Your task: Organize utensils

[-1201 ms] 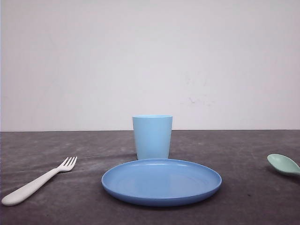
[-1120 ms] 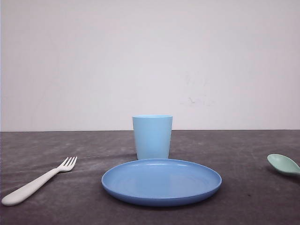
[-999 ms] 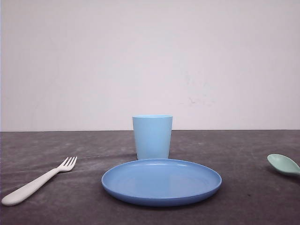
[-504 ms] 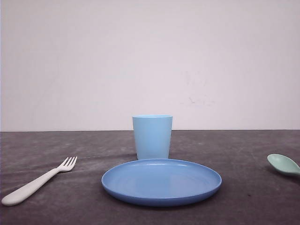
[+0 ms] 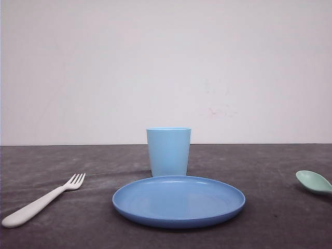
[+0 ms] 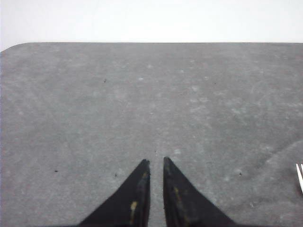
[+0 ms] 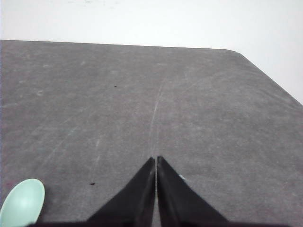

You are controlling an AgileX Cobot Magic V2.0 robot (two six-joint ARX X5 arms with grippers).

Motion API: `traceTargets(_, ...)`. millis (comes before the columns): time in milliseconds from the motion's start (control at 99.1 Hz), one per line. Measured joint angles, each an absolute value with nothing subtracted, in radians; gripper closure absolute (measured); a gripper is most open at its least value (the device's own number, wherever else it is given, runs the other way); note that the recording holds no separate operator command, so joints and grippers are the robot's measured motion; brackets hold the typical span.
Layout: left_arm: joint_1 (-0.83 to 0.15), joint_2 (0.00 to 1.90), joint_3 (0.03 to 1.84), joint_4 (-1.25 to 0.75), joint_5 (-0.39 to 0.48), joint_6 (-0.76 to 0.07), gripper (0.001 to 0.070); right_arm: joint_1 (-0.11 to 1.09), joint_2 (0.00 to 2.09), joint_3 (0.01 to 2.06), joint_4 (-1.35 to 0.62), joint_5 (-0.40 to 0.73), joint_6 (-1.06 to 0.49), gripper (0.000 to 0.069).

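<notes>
no readable text, labels, or numbers anywhere

The front camera sits low, close to the dark table [image 5: 280, 218], and looks forward at the far white wall [image 5: 166, 67]. The plate [image 5: 179, 201] lies near and central, the cup [image 5: 168, 151] just behind it.

Each wrist camera looks down and forward over its own gripper at bare tabletop. The left wrist view shares the fork [image 6: 299, 176] with the front view [image 5: 40, 202], on the left. The right wrist view shares the spoon [image 7: 22, 201] with the front view [image 5: 314, 182], on the right.
</notes>
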State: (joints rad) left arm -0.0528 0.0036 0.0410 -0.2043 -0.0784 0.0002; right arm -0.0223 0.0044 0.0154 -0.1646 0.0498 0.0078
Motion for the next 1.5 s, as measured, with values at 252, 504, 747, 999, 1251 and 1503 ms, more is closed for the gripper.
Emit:
traceTargets(252, -0.053, 0.004, 0.038, -0.193, -0.076, -0.027, 0.0684, -0.022, 0.004, 0.015, -0.166, 0.024, 0.076, 0.0687)
traceTargets(504, -0.053, 0.004, 0.036, -0.189, -0.076, -0.146, 0.0684, -0.022, 0.004, 0.015, -0.165, -0.070, 0.258, 0.0687)
traceTargets(747, -0.053, 0.004, 0.036, -0.189, -0.067, -0.254, 0.0684, -0.022, 0.004, 0.017, -0.116, -0.080, 0.393, 0.0687)
traceTargets(999, -0.053, 0.108, 0.164, -0.221, -0.054, -0.337, 0.0684, -0.022, 0.115, 0.205, -0.186, -0.088, 0.469, 0.0687)
traceTargets(1251, -0.053, 0.432, 0.494, -0.341, -0.017, -0.329, 0.0684, -0.022, 0.450, 0.553, -0.418, -0.136, 0.320, 0.0687)
traceTargets(1503, -0.080, 0.655, 0.643, -0.447, 0.031, -0.254, 0.0651, 0.006, 0.621, 0.671, -0.548, -0.158, 0.177, 0.0684)
